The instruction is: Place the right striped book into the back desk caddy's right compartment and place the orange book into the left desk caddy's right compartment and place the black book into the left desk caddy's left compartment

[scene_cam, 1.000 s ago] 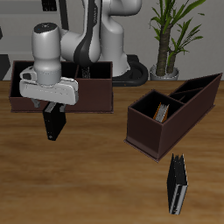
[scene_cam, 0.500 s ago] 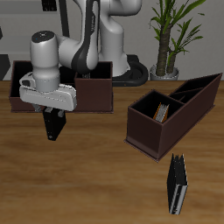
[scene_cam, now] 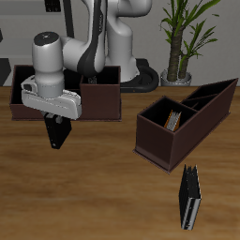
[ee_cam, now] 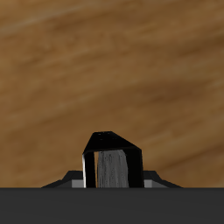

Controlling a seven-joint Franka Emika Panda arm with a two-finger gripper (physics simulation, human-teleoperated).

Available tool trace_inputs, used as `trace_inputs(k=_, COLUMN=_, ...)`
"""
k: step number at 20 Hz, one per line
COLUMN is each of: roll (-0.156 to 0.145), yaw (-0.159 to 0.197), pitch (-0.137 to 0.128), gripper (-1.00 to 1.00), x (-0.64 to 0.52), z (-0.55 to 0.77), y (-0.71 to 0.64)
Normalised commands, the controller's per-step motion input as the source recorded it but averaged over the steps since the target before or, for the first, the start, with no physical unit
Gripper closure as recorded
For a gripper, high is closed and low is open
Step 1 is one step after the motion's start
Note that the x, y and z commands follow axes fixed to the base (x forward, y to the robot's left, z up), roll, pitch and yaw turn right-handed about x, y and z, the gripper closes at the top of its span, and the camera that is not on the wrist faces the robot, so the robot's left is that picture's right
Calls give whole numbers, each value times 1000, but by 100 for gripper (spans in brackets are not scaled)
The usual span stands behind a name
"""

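Observation:
My gripper (scene_cam: 58, 120) hangs just in front of the back desk caddy (scene_cam: 94, 106), shut on the top of a dark book (scene_cam: 58, 137) that hangs upright above the table. In the wrist view this book (ee_cam: 111, 166) shows a pale grey band between plain black covers, so I take it for the black book. A striped book (scene_cam: 190, 197) stands on end near the table's front edge, in front of the left desk caddy (scene_cam: 157, 141). The orange book (scene_cam: 172, 121) sits inside one compartment of that caddy; I cannot tell which one.
A potted plant (scene_cam: 184, 33) stands at the back behind the left desk caddy. The robot's base (scene_cam: 112, 37) rises behind the back caddy. Bare wood tabletop (scene_cam: 103, 197) lies below and in front of the held book.
Over the last second the gripper came down over the standing book, closed on it and turned a little. It has held almost still for the last half second.

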Motion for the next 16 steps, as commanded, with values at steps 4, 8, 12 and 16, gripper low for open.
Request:
trace_inputs(k=4, roll=-35, yaw=-57, pitch=8, gripper=100, x=205, z=349, y=-11)
trace_inputs(k=8, roll=-45, yaw=-25, pitch=-20, gripper=100, x=94, z=551, y=93)
trace_inputs(k=12, roll=-65, yaw=-9, pitch=-98, gripper=100, x=-281, z=1137, y=366)
trace_inputs(k=16, roll=-72, yaw=-31, pitch=-156, gripper=100, x=-654, z=1406, y=722)
